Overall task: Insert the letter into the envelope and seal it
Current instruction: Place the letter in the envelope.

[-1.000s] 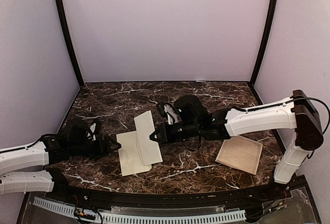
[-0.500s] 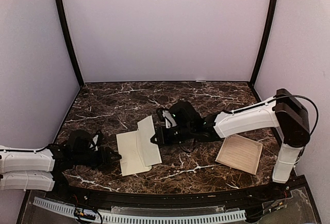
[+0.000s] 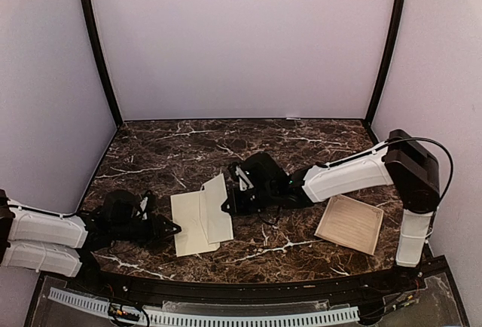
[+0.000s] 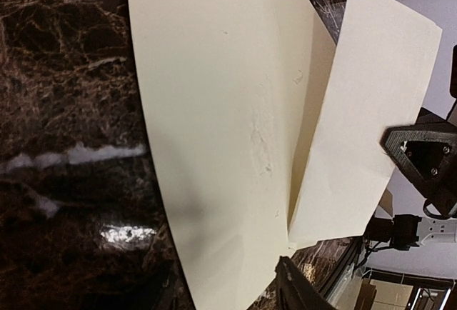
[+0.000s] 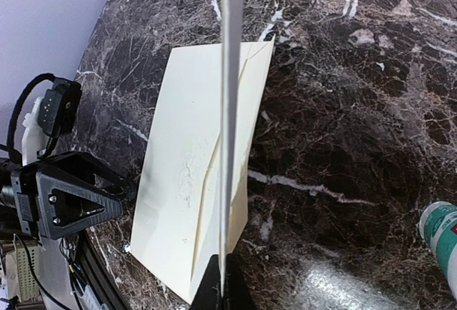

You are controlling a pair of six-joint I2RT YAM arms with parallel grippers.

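The cream envelope [image 3: 190,224] lies flat on the dark marble table [image 3: 151,154], also filling the left wrist view [image 4: 214,131]. My right gripper [image 3: 226,200] is shut on the letter [image 3: 217,205], a plain cream sheet held on edge over the envelope's right part. In the right wrist view the letter [image 5: 227,110] shows edge-on, pinched in the jaws [image 5: 223,285], above the envelope [image 5: 178,203]. Whether its lower edge is inside the envelope I cannot tell. My left gripper [image 3: 172,229] is at the envelope's left edge, jaws apart around that edge [image 4: 225,281], one finger [image 4: 300,292] visible.
A shallow wooden tray with a raised rim [image 3: 349,224] lies at the right of the table. A white and green tube [image 5: 443,238] lies on the marble near the right gripper. Purple walls close in the back and sides. The table's front rail [image 3: 248,289] runs along the near edge.
The left gripper's jaws have narrowed around the envelope's left edge as that arm moved down. The right arm has moved down, carrying the letter over the envelope.
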